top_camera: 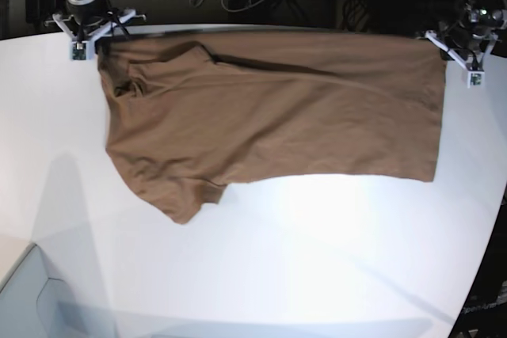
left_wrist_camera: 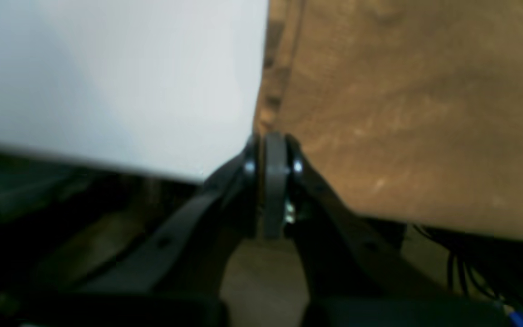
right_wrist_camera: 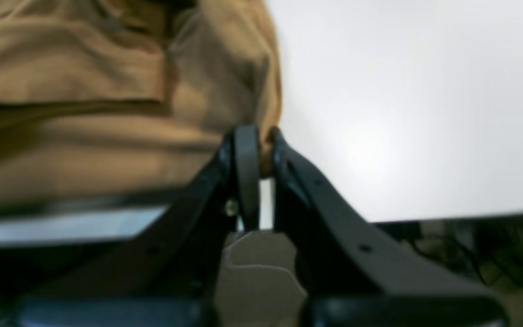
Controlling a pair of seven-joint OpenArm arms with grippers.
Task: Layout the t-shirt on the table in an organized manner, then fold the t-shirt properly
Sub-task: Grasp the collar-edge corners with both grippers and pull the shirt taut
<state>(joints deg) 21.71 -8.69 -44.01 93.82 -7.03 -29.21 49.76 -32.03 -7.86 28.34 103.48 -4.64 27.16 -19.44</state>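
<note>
Left gripper (left_wrist_camera: 273, 150): jaws together, clamped on t-shirt (left_wrist_camera: 416, 104) edge at corner near table (left_wrist_camera: 107, 81) rim; in base view sits far-right (top_camera: 469, 47).
Right gripper (right_wrist_camera: 261, 150): jaws together, pinching a fold of the cloth (right_wrist_camera: 107, 91) at the other far corner; in base view sits far-left (top_camera: 89, 31).
T-shirt pos.: spread across far half of table (top_camera: 261, 275), top edge stretched along far rim between both grippers (top_camera: 269, 108).
T-shirt cond.: mostly flat on the side by the left gripper; one sleeve sticks out toward near side; creases and a doubled-over flap near the right gripper.
Neck tag: not discernible.
Done: approx. layout, garment opened wide, both far corners gripped.
Left: smooth bunched area by right gripper, straighten sleeve; all folds not yet started.
Progress est.: early, layout stage nearly complete, folding pending.
</note>
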